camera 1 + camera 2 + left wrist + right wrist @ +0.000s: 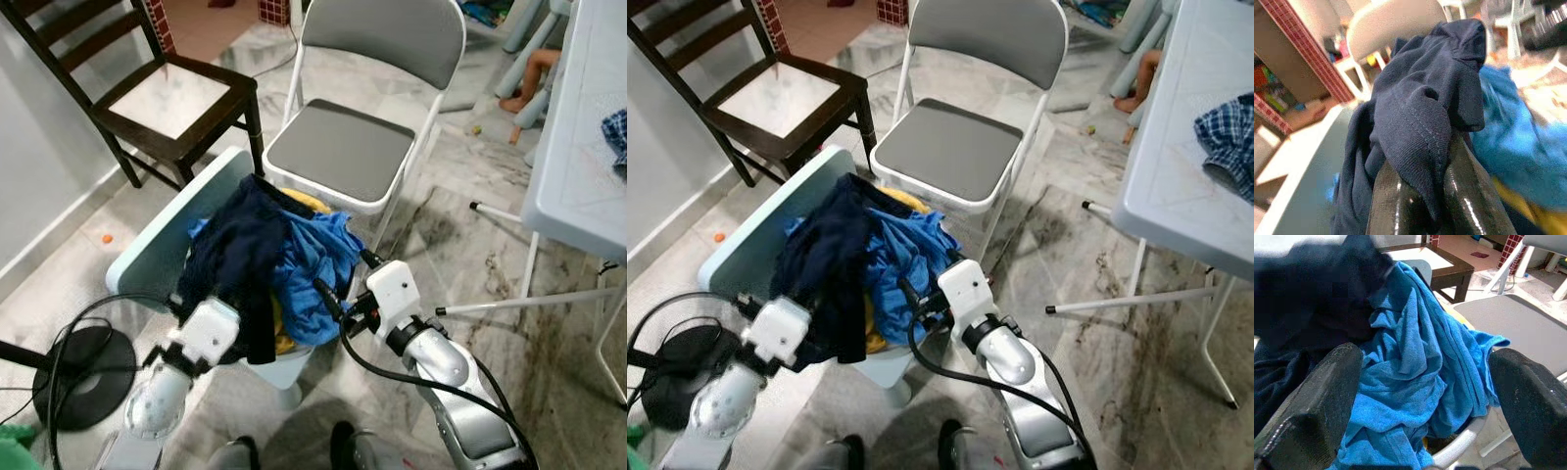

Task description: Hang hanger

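Note:
A pale laundry basket in front of me is heaped with clothes. A navy garment lies on top at the left, a bright blue one at the right, with some yellow cloth behind. My left gripper is shut on a fold of the navy garment, which drapes over its fingers. My right gripper stands open at the basket's right side, its fingers spread wide in front of the blue garment without touching it.
The teal backrest of the plastic chair under the basket stands at the left. A grey folding chair stands right behind the basket, a dark wooden chair at back left. A white table carrying a plaid cloth is to the right. A black round base with cables sits at the lower left.

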You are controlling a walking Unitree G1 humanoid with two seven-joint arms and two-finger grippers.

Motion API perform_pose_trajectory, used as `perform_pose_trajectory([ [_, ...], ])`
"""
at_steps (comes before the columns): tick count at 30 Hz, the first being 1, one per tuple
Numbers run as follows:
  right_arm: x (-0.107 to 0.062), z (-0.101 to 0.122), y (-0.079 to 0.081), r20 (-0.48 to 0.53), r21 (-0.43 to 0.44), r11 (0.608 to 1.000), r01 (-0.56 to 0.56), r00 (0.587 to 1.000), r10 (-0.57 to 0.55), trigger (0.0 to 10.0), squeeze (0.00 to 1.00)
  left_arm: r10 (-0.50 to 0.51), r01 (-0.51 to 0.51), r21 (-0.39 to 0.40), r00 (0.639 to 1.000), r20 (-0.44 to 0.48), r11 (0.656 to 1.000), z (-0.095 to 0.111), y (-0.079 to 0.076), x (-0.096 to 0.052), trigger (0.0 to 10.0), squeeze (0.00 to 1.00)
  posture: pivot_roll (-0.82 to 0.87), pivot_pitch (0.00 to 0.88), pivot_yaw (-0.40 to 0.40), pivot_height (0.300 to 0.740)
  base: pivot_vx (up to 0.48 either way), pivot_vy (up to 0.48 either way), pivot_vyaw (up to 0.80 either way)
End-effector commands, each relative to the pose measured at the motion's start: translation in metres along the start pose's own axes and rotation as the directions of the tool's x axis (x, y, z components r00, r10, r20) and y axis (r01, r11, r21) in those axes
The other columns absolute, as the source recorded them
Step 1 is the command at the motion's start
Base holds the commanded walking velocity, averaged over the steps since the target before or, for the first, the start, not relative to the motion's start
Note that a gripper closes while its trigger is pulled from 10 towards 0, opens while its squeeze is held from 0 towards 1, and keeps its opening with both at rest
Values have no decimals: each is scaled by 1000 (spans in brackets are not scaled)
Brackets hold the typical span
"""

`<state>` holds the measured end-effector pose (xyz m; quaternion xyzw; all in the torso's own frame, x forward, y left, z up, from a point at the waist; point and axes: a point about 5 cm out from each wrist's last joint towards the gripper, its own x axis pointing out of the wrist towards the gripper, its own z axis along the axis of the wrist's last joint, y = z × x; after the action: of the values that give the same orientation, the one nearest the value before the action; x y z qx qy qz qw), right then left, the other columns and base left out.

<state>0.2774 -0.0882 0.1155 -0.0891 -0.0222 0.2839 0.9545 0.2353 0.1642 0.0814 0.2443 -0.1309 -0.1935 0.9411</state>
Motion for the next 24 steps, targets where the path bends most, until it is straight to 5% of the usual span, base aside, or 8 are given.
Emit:
perform_pose_trajectory([
  [1, -1, -3, 0, -7, -4, 1000, -10, 1000, 10, 10000, 0, -7, 7, 4, 998, -64, 1000, -9, 0, -16, 0, 0, 194, 265, -26, 740, 0, 0, 0],
  [9, -2, -5, -1, -15, -10, 1000, -11, 1000, 11, 10000, 0, 63, -88, -48, 921, -383, 995, -62, -8, -68, 0, 0, 195, 264, -30, 740, 0, 0, 0],
  [16, 0, -6, -1, -20, -19, 1000, -25, 999, 25, 10000, 0, 119, -138, -18, 904, -410, 990, -64, -37, -49, 0, 0, 200, 266, -43, 740, 0, 0, 0],
  [17, 0, -6, -1, -21, -20, 999, -27, 999, 27, 10000, 0, 131, -144, 2, 898, -420, 990, -65, -40, -46, 2588, 0, 200, 267, -44, 740, 0, 0, 0],
  [18, 0, -6, -1, -20, -21, 999, -28, 999, 28, 10000, 0, 136, -150, 3, 889, -437, 989, -67, -45, -44, 9020, 0, 200, 268, -44, 740, 0, 0, 0],
  [19, 0, -6, -2, -20, -22, 999, -29, 999, 28, 10000, 0, 151, -161, 18, 868, -473, 987, -72, -55, -43, 10000, 408, 200, 269, -45, 740, 0, 0, 0],
  [20, 1, -5, -2, -20, -24, 999, -29, 999, 28, 10000, 0, 153, -163, 23, 859, -489, 986, -74, -62, -42, 10000, 1000, 200, 271, -43, 740, 0, 0, 0],
  [24, 2, -6, -3, -20, -26, 999, -27, 999, 27, 10000, 0, 172, -167, 59, 819, -548, 984, -74, -99, -31, 10000, 1000, 202, 271, -39, 740, 0, 0, 0],
])
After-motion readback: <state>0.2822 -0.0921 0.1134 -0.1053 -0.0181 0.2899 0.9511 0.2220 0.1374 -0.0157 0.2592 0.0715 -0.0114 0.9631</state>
